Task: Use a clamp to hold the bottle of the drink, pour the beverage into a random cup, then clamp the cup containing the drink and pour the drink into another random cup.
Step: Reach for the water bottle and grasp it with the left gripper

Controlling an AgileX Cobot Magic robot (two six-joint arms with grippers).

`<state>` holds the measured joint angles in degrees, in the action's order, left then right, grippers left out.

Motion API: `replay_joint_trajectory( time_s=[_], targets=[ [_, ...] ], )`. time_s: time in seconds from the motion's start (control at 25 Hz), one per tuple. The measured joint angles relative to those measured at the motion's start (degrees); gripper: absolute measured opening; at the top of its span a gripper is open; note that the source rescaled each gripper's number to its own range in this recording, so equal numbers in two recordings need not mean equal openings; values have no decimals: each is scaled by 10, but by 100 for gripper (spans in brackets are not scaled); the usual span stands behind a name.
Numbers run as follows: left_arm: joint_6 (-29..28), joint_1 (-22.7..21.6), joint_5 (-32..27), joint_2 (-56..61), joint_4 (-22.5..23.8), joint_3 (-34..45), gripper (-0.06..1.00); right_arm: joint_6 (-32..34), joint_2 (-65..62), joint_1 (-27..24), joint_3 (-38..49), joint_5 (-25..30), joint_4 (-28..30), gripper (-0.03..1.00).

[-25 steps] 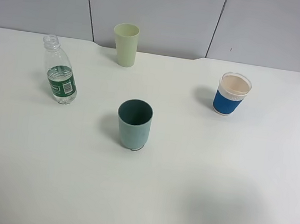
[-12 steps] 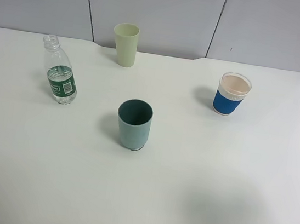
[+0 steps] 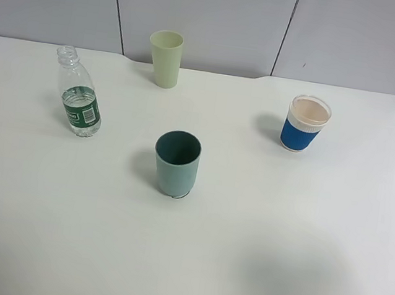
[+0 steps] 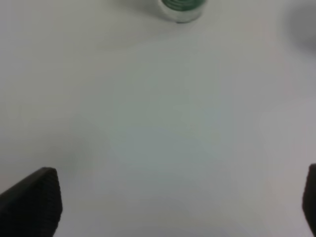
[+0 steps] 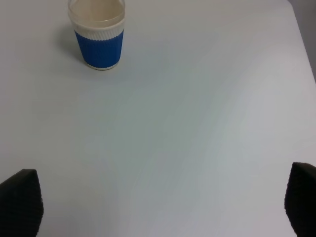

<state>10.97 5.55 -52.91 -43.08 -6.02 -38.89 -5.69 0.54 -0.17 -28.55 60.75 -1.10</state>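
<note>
Standing upright at the left of the table, the bottle is seen ungripped. Jaws of left gripper and right gripper are held wide apart, empty. Nothing is judged poured into teal cup or blue-sleeved cup; both pours remain.

Four vessels stand well apart on the white table: the bottle at left, a pale green cup near the back wall, the teal cup in the middle and the blue-sleeved cup at right, with wide lanes of bare tabletop between every pair. The near part of the table lies open from edge to edge. Only bare surface separates the wide-spread left gripper from the bottle's base, and the right gripper, likewise spread, faces the blue-sleeved cup across unobstructed table.
</note>
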Motion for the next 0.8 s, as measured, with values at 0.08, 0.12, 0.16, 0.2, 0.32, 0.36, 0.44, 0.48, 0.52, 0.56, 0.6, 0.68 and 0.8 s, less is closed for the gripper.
replay_joint_trajectory(
  time_s=[0.08,0.12,0.16,0.2,0.32,0.36,0.44,0.48,0.52,0.56,0.6,0.68,0.8],
  targets=[
    [1,16,10,-20,1,9,100,0,0,0,0,0,0,100],
    [1,21,18,-30,1,19,100,0,0,0,0,0,0,100],
    [1,24,29,-39,1,29,100,0,0,0,0,0,0,100],
    [1,25,41,-48,0,43,100,0,0,0,0,0,0,100],
    [1,25,83,-70,-1,83,100,0,0,0,0,0,0,100],
    [1,25,97,-77,0,95,100,0,0,0,0,0,0,100],
    [1,25,137,-84,0,115,100,0,0,0,0,0,0,100],
    [1,25,160,-87,0,127,100,0,0,0,0,0,0,100],
    [1,25,181,-87,0,138,100,0,0,0,0,0,0,100],
    [1,25,207,-87,-1,146,100,0,0,0,0,0,0,100],
    [1,25,233,-87,-4,156,100,0,0,0,0,0,0,100],
    [1,25,278,-88,-16,176,100,0,0,0,0,0,0,100],
    [-3,25,341,-88,-46,199,100,0,0,0,0,0,0,100]
  ],
)
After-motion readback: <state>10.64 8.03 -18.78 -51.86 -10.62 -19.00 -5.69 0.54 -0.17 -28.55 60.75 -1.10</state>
